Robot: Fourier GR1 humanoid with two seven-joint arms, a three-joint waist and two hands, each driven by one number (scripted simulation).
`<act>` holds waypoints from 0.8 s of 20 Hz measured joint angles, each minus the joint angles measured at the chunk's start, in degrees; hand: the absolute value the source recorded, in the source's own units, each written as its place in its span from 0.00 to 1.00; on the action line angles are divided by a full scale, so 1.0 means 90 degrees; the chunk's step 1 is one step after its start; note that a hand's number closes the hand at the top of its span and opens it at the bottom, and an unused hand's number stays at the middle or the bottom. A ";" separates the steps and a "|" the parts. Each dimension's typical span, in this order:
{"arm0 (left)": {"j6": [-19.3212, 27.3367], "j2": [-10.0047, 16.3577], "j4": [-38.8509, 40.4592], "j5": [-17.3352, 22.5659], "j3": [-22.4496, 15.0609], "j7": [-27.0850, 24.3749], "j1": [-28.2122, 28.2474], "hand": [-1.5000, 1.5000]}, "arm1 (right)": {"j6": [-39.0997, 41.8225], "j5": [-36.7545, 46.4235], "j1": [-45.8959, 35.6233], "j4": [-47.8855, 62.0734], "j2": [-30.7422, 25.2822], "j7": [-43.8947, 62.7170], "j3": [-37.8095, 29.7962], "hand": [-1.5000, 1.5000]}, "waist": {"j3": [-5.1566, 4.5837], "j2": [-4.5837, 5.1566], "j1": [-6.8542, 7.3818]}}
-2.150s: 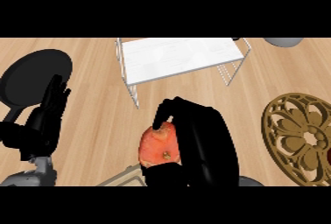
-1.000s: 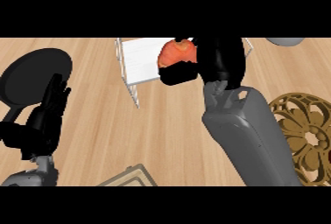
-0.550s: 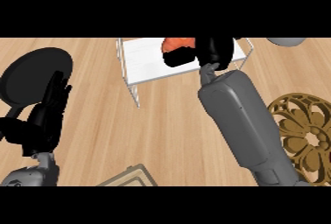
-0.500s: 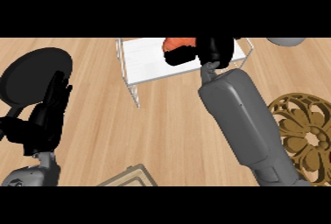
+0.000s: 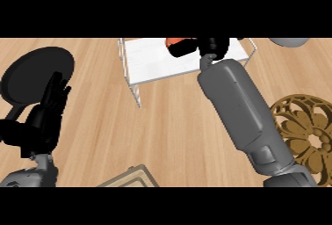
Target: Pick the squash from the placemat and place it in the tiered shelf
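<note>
The squash (image 5: 173, 41) is shown over the white top of the tiered shelf (image 5: 156, 61), enclosed by the curled fingers of the right hand (image 5: 194, 47). The left hand (image 5: 40, 121) is held spread, fingers straight, beside a black frying pan.

the right hand (image 5: 209, 45) curls round the squash (image 5: 173, 41) above the tiered shelf (image 5: 156, 66).

A kitchen: a wooden counter (image 5: 165, 132) bears a white tiered shelf (image 5: 152, 61) at the far edge, a round black frying pan at left and an ornate brass trivet (image 5: 310, 132) at right.
</note>
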 measured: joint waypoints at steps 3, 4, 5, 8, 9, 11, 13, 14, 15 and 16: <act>-0.0062 0.0035 -0.0068 0.0036 0.0054 -0.0012 0.0102 0.50 | -0.0067 -0.0284 -0.0148 0.0490 0.0023 -0.0346 -0.0118 0.00 | 0.0000 -0.0005 0.0001; -0.0101 0.0059 -0.0070 0.0078 0.0090 -0.0006 0.0096 0.50 | -0.0049 -0.0363 -0.0288 0.0685 -0.0002 -0.0455 -0.0221 0.00 | 0.0000 -0.0002 0.0005; -0.0106 0.0058 -0.0124 0.0075 0.0083 0.0026 0.0126 0.50 | -0.0093 -0.0479 -0.0313 0.0837 0.0009 -0.0641 -0.0266 0.00 | 0.0000 -0.0005 0.0011; -0.0122 0.0033 -0.0001 0.0058 0.0094 -0.0043 0.0111 0.50 | -0.0121 -0.0738 -0.0490 0.1058 0.0034 -0.0923 -0.0362 0.00 | 0.0000 -0.0005 -0.0005; -0.0079 -0.0007 0.0012 0.0015 0.0057 -0.0023 0.0051 0.50 | -0.0099 -0.0843 -0.0516 0.1110 -0.0001 -0.1121 -0.0450 0.00 | 0.0000 -0.0003 -0.0010; -0.0075 -0.0008 -0.0001 -0.0012 0.0061 -0.0041 0.0065 0.50 | -0.0090 -0.0997 -0.0552 0.1115 -0.0023 -0.1380 -0.0576 0.00 | 0.0001 -0.0006 -0.0027; -0.0054 -0.0021 0.0006 -0.0028 0.0066 -0.0021 0.0037 0.50 | -0.0119 -0.1179 -0.0552 0.0902 -0.0025 -0.1501 -0.0666 0.00 | 0.0002 -0.0018 -0.0056; -0.0042 -0.0038 -0.0120 -0.0034 0.0036 0.0068 0.0090 0.50 | -0.0165 -0.1255 -0.0509 0.0789 -0.0020 -0.1551 -0.0724 0.00 | 0.0001 -0.0025 -0.0062; -0.0072 -0.0039 -0.0082 -0.0004 0.0053 0.0027 0.0095 0.50 | -0.0196 -0.1346 -0.0519 0.0729 -0.0041 -0.1613 -0.0810 0.00 | 0.0001 -0.0025 -0.0068; -0.0105 -0.0039 -0.0084 0.0010 0.0061 -0.0043 0.0190 0.50 | -0.0197 -0.1410 -0.0501 0.0619 -0.0097 -0.1592 -0.0874 0.00 | 0.0001 -0.0030 -0.0078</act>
